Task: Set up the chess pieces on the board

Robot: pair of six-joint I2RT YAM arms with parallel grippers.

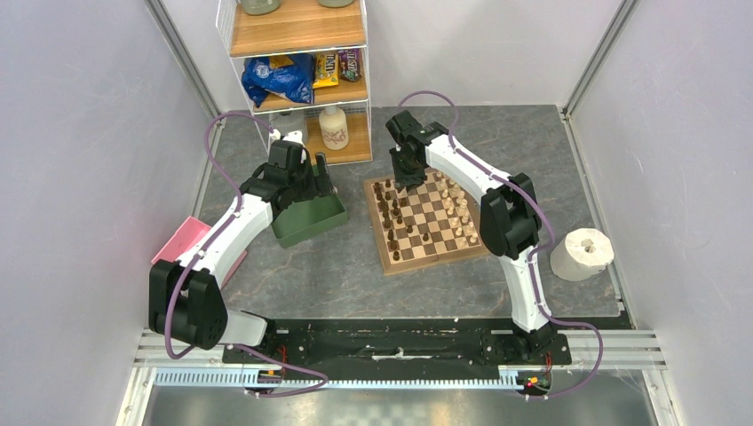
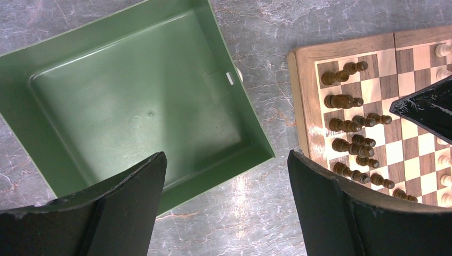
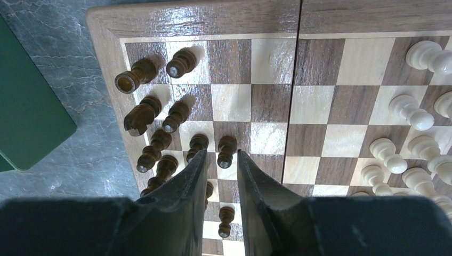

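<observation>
The board (image 1: 387, 259) lies right of centre, with dark chess pieces (image 1: 391, 209) along its left side and pale chess pieces (image 1: 457, 209) along its right. My right gripper (image 1: 409, 182) hangs over the dark side. In the right wrist view its jaws (image 3: 222, 154) stand narrowly open above one upright dark pawn (image 3: 226, 151), with a gap on the left finger's side. Other dark pieces (image 3: 144, 114) and pale pieces (image 3: 410, 112) stand around it. My left gripper (image 2: 226, 202) is wide open and holds nothing, above the right edge of the green tray (image 2: 133, 96).
The green tray (image 1: 306, 222) left of the board holds nothing. Behind it stands a shelf (image 1: 297, 31) with snack bags and a bottle (image 1: 334, 127). A paper roll (image 1: 582, 253) sits at the right, and a pink object (image 1: 182, 240) at the left.
</observation>
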